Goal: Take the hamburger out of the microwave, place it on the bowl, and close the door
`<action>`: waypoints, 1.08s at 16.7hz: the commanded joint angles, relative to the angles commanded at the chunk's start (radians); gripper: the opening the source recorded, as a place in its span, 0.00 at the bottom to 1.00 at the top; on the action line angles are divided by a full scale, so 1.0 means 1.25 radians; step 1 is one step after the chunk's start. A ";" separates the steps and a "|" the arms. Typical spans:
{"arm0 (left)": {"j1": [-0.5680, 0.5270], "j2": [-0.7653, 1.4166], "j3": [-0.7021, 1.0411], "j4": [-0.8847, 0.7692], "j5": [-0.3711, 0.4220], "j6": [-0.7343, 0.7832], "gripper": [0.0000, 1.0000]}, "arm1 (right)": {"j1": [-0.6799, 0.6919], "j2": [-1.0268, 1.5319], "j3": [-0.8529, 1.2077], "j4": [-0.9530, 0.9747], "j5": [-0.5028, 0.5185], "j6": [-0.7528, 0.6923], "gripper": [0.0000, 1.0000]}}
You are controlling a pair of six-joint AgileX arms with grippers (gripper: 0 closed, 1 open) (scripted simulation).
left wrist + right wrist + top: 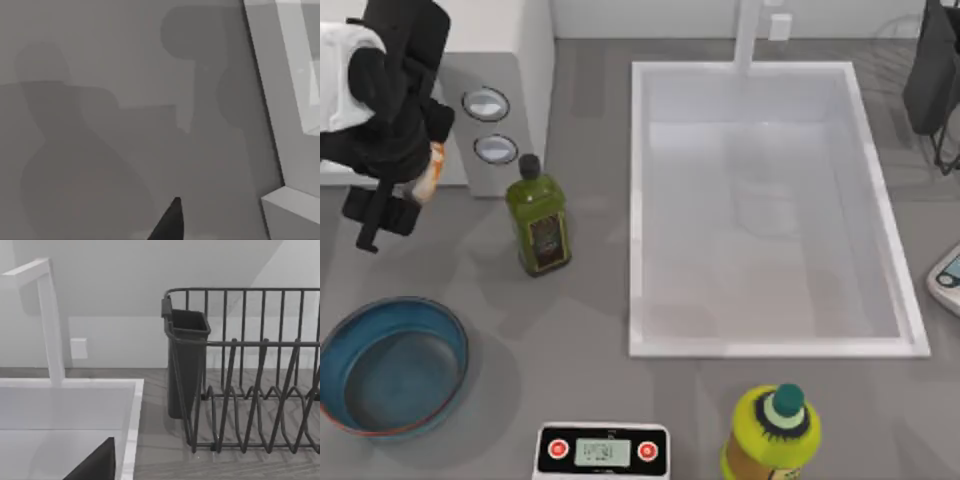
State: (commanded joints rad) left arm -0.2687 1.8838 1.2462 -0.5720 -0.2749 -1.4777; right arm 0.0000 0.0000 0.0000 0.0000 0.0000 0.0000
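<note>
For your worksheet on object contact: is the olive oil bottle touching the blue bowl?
Apart. The top view shows bare grey table between the olive oil bottle and the bowl.

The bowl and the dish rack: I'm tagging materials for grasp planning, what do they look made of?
The bowl looks like opaque blue glazed ceramic, with a thin reddish rim. The dish rack looks like dark coated metal wire: thin bent bars, matte finish. Neither is certain.
</note>
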 joint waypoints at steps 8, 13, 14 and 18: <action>-0.225 0.153 0.122 -0.621 -0.243 -0.664 0.00 | 0.000 0.000 0.000 0.000 0.000 0.000 1.00; -0.283 0.313 0.147 -0.843 -0.330 -0.938 0.00 | 0.000 0.000 0.000 0.000 0.000 0.000 1.00; -0.287 0.339 0.148 -0.869 -0.340 -0.973 0.00 | 0.000 0.000 0.000 0.000 0.000 0.000 1.00; -0.292 0.389 0.149 -0.915 -0.356 -1.033 0.00 | 0.000 0.000 0.000 0.000 0.000 0.000 1.00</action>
State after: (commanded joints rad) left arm -0.6336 2.3703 1.4329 -1.7151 -0.7203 -2.7688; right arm 0.0000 0.0000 0.0000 0.0000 0.0000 0.0000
